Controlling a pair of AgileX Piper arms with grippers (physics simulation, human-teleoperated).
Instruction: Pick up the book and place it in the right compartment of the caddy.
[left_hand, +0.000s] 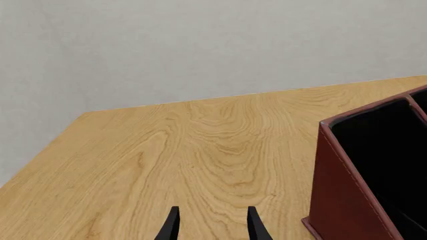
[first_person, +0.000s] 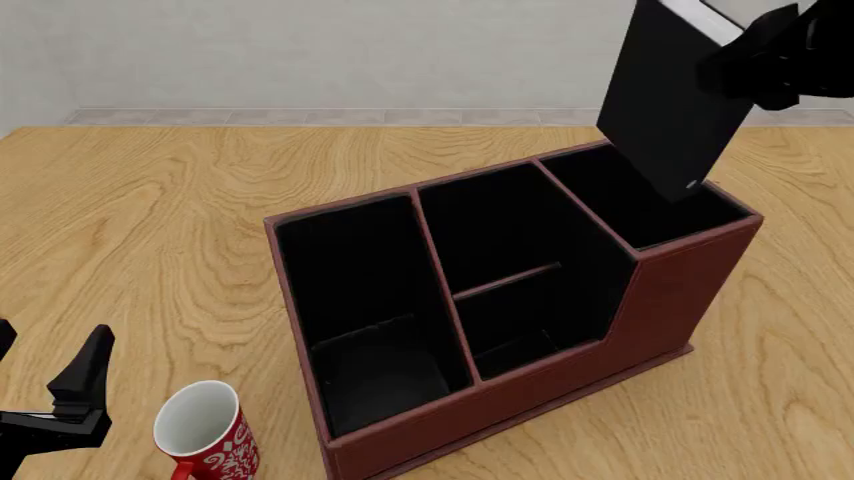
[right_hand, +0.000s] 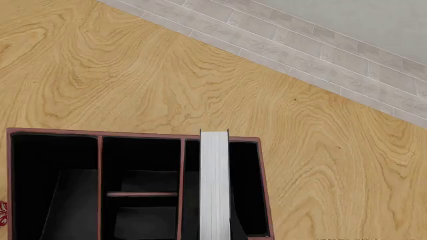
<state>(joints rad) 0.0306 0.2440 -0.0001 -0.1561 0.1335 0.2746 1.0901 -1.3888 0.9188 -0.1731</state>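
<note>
The black book (first_person: 667, 100) hangs tilted in the air, its lower corner over the right compartment (first_person: 654, 205) of the reddish-brown caddy (first_person: 534, 400). My right gripper (first_person: 731, 60) is shut on the book's upper part at the top right. The right wrist view looks straight down the book's white page edges (right_hand: 215, 185) into the caddy (right_hand: 133, 135), with the right compartment (right_hand: 248, 190) below the book. My left gripper (first_person: 67, 390) rests low at the near left, open and holding nothing; its fingertips (left_hand: 172, 225) show apart above bare wood beside the caddy's wall (left_hand: 340, 190).
A red mug (first_person: 207, 435) with a white inside stands near the front edge, between my left gripper and the caddy's wide left section (first_person: 360, 300). The middle section has a crossbar divider (first_person: 507, 282). A grey wall runs behind the table's far edge.
</note>
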